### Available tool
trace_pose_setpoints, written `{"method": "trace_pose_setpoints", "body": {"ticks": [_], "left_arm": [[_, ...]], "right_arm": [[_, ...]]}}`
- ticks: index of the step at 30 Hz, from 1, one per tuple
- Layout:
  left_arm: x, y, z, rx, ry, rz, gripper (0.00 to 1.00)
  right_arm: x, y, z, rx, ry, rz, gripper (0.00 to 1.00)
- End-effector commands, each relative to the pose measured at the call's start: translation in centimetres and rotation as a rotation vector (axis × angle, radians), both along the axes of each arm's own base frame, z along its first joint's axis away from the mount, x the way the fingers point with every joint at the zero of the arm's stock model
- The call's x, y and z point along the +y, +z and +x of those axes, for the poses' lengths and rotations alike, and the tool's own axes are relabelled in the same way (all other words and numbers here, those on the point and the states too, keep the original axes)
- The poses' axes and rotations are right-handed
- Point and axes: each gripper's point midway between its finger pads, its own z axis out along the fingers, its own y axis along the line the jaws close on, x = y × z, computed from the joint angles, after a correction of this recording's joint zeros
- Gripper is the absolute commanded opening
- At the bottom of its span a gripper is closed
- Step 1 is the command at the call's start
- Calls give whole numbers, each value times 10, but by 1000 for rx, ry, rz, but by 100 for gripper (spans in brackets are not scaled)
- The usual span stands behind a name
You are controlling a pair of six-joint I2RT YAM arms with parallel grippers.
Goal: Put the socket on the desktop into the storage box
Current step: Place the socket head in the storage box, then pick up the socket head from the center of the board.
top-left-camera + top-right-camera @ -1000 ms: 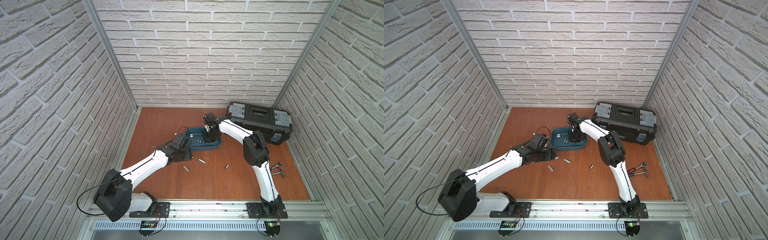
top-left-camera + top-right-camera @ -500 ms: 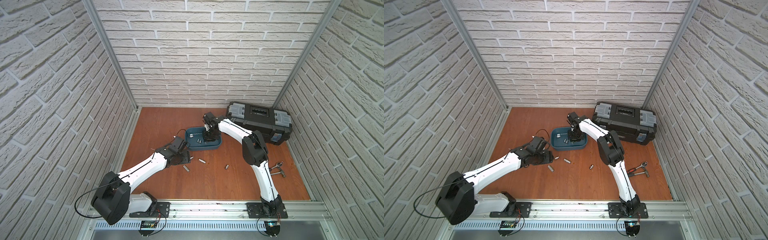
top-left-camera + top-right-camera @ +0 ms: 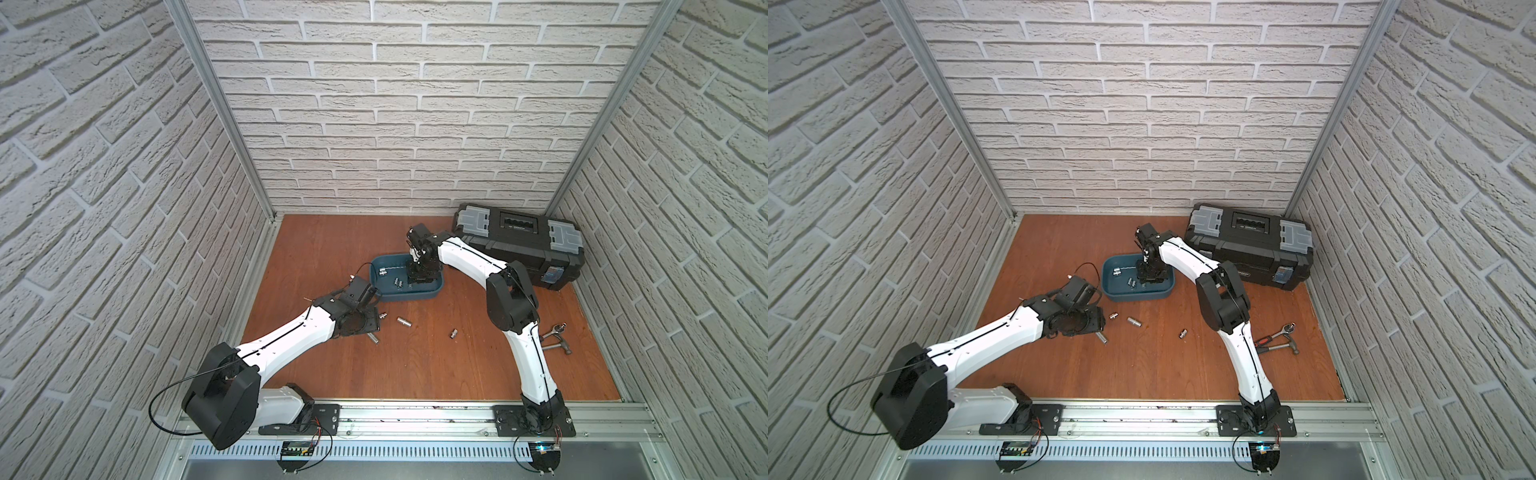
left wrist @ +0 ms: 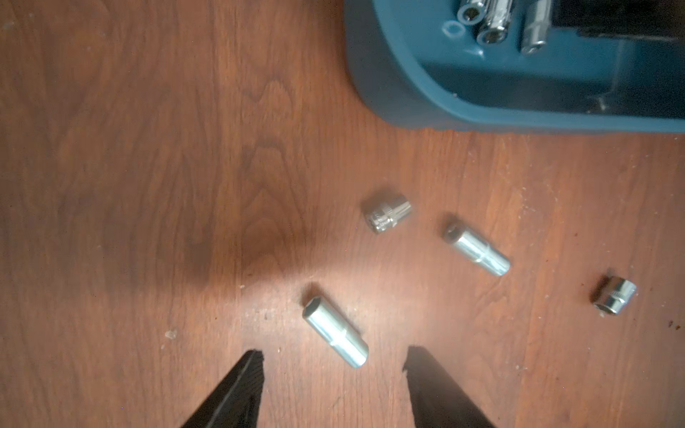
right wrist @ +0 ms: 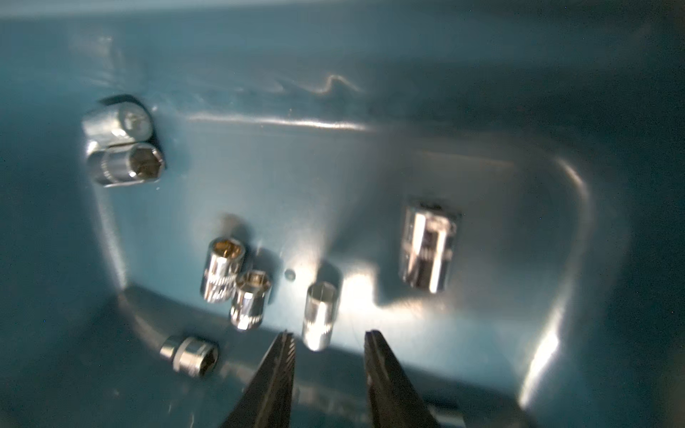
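Both hands working at the storage box

The left hand is hovering over the bench just outside the storage box, its fingers standing apart and gripping nothing. A long socket is lying between the tips, and three more sockets are lying near the box. The right hand is reaching inside the box, fingers slightly apart and empty, with a small socket lying on the box floor at its tips.

A black toolbox with grey latches sits, lid down, in the far right corner of the surface. Near the right edge lie a hammer and, just beside it, what looks like a ratchet wrench.
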Motion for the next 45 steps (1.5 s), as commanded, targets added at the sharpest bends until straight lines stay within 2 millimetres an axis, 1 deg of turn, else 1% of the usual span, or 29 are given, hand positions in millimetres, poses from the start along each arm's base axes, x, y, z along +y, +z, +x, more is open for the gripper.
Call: {"method": "trace_pose_setpoints", "body": {"ticks": [1, 7, 10, 12, 14, 22, 29, 36, 42, 45], "left_arm": [[2, -3, -5, 23, 16, 34, 66], [2, -13, -14, 62, 33, 56, 65], [1, -19, -15, 73, 39, 67, 64], [-1, -22, -15, 79, 49, 65, 64], [-3, -26, -15, 88, 55, 62, 63], [-7, -41, -17, 128, 64, 85, 58], [-12, -45, -16, 139, 64, 97, 55], [-16, -48, -16, 148, 64, 114, 54], [-17, -49, -15, 148, 67, 120, 52], [-17, -50, -16, 150, 65, 123, 52]], "right_arm": [[-1, 45, 1, -96, 4, 38, 38], [-8, 62, -17, -126, 11, 50, 38], [-14, 68, -27, -131, 11, 51, 38], [-17, 76, -35, -145, 10, 62, 38], [-21, 80, -42, -152, 8, 66, 38], [-38, 86, -69, -160, -6, 61, 38], [-48, 86, -87, -156, -9, 63, 38], [-42, 86, -110, -145, 62, 127, 38], [-29, 82, -138, -139, 186, 180, 38], [-23, 76, -151, -126, 237, 197, 38]]}}
